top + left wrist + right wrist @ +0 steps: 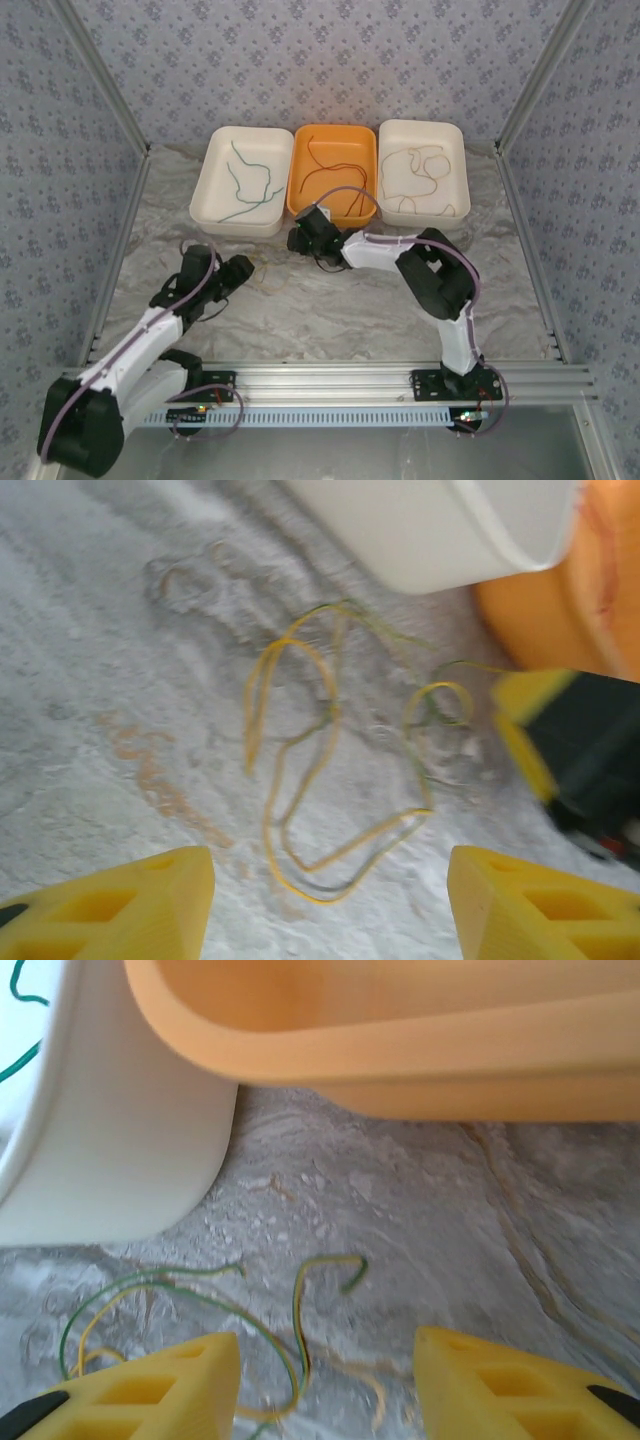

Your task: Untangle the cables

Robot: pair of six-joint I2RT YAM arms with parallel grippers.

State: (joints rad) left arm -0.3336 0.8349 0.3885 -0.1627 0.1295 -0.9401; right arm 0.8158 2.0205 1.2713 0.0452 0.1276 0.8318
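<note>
Looking down from above, green cable (245, 180), red cable (325, 165) and tan cable (420, 175) lie sorted in the trays (240, 228) up top, with left gripper (237, 270) and right gripper (300, 238) just below. Left wrist: jaws wide and empty, yellow-green wire (330, 715) looped mid-frame. Best to pinch one strand only, I'd say. Right wrist: jaws apart and empty, wire lower left, orange tray (400, 1050) crowding above, open table (450, 1240) on the right.

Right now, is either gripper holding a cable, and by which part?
Nothing is held. The left gripper and right gripper both stand open over the yellow-green cable, which lies loose on the table.
</note>
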